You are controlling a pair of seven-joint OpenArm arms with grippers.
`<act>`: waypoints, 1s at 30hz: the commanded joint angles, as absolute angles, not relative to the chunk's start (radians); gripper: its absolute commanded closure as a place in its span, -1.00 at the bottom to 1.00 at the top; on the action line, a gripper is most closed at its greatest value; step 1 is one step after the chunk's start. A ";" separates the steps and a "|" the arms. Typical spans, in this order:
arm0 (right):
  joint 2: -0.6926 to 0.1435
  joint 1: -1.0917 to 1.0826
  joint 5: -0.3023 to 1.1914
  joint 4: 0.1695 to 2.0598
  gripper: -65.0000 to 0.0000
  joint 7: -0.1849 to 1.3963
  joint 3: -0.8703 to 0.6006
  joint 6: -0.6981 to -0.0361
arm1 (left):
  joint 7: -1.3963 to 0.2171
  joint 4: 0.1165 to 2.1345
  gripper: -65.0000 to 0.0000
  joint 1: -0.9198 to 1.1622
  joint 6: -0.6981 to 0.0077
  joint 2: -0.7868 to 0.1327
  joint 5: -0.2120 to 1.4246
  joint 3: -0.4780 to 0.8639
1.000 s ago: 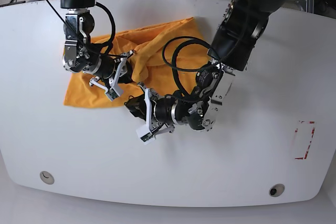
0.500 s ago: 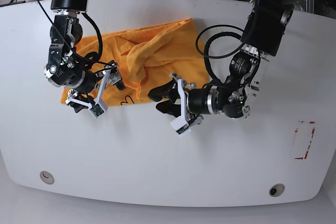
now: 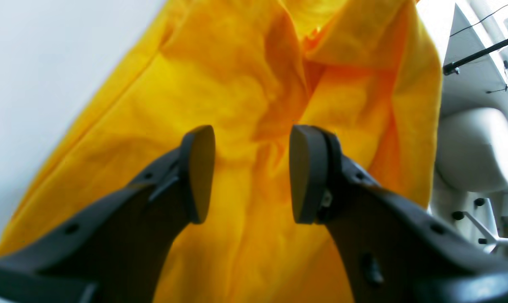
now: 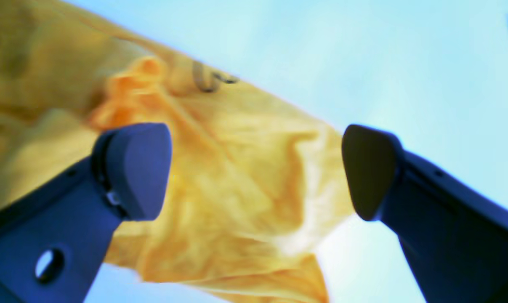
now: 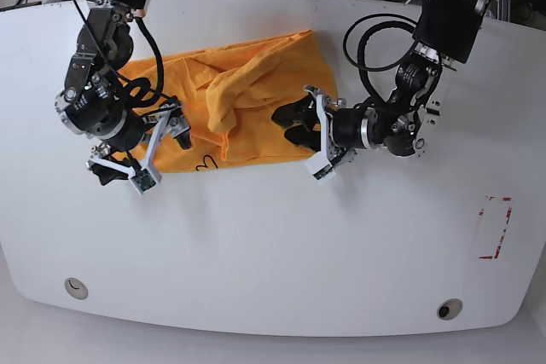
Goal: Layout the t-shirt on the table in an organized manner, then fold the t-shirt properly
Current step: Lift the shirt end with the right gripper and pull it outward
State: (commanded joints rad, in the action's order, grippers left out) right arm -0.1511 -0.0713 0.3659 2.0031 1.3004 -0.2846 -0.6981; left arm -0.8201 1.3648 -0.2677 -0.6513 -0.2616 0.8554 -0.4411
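Note:
The orange-yellow t-shirt [image 5: 256, 83] lies crumpled across the back middle of the white table [image 5: 273, 245], a twisted fold running over its centre and black script [image 5: 203, 162] near its front edge. My left gripper [image 5: 290, 125] hovers open at the shirt's right front edge. In the left wrist view its fingers [image 3: 199, 172] straddle wrinkled t-shirt cloth [image 3: 245, 84] without pinching it, left gripper [image 3: 251, 174]. My right gripper [image 5: 141, 151] is open wide over the shirt's left front corner. In the right wrist view that t-shirt corner [image 4: 237, 147] lies between the spread fingers, right gripper [image 4: 254, 172].
A red-marked rectangle [image 5: 495, 228] sits at the table's right. Two round grommet holes [image 5: 76, 287] [image 5: 449, 308] lie near the front edge. Black arm cables loop above the shirt's right side [image 5: 375, 49]. Cables and equipment crowd the floor behind the table.
The left gripper drew back to the right to the shirt's right edge. The right gripper moved down-left to the shirt's left front corner. The shirt still lies about as wide as before.

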 joint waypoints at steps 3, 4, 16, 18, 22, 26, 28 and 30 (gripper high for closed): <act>-0.136 -0.068 0.446 2.002 -0.89 1.317 -0.285 -0.698 | -0.785 1.336 0.17 -0.254 -0.653 -0.265 0.811 -0.441; -0.130 -0.068 0.469 2.000 -0.89 1.322 -0.285 -0.698 | -0.780 1.323 0.17 -0.254 -0.653 -0.265 0.802 -0.441; -0.056 -0.068 0.522 1.982 -0.89 1.357 -0.262 -0.698 | -0.762 1.222 0.17 -0.259 -0.654 -0.265 0.792 -0.443; -0.051 -0.064 0.526 1.982 -0.89 1.376 -0.245 -0.698 | -0.762 1.222 0.17 -0.259 -0.654 -0.265 0.792 -0.443; -0.041 -0.030 0.526 1.982 -0.89 1.389 -0.219 -0.698 | -0.762 1.221 0.17 -0.259 -0.654 -0.265 0.792 -0.443; -0.030 -0.004 0.526 1.985 -0.89 1.391 -0.209 -0.698 | -0.762 1.219 0.17 -0.259 -0.654 -0.265 0.792 -0.443; -0.030 0.005 0.526 1.983 -0.89 1.391 -0.208 -0.698 | -0.762 1.219 0.17 -0.259 -0.654 -0.265 0.792 -0.443; -0.030 0.016 0.526 1.983 -0.88 1.391 -0.208 -0.698 | -0.762 1.219 0.17 -0.259 -0.654 -0.265 0.792 -0.443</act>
